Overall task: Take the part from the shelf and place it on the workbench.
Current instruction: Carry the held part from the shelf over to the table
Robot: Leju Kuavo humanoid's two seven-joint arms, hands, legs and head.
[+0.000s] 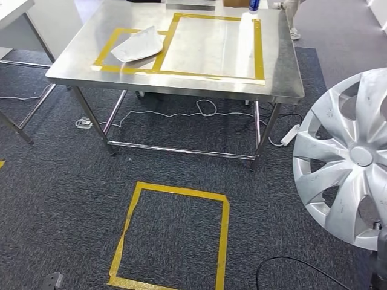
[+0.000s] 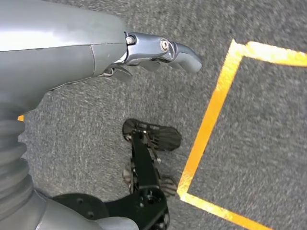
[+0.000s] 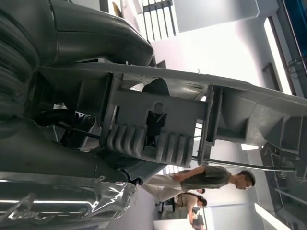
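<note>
Steel workbench (image 1: 82,57): yellow tape outlines (image 1: 259,45), white part (image 1: 138,44) inside left one.

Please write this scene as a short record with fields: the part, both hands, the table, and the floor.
part: silver wheel cover, held up at the robot's right side
right hand: grips the wheel cover's back
left hand: hangs over the carpet, holding nothing
workbench: steel table with yellow tape frames; a white part lies in the smaller frame
floor: yellow tape square before the table

Left hand (image 2: 159,55): grey ribbed cover, silver screw, silver-grey fingers; right hand (image 3: 90,43): glossy dark grey.
</note>
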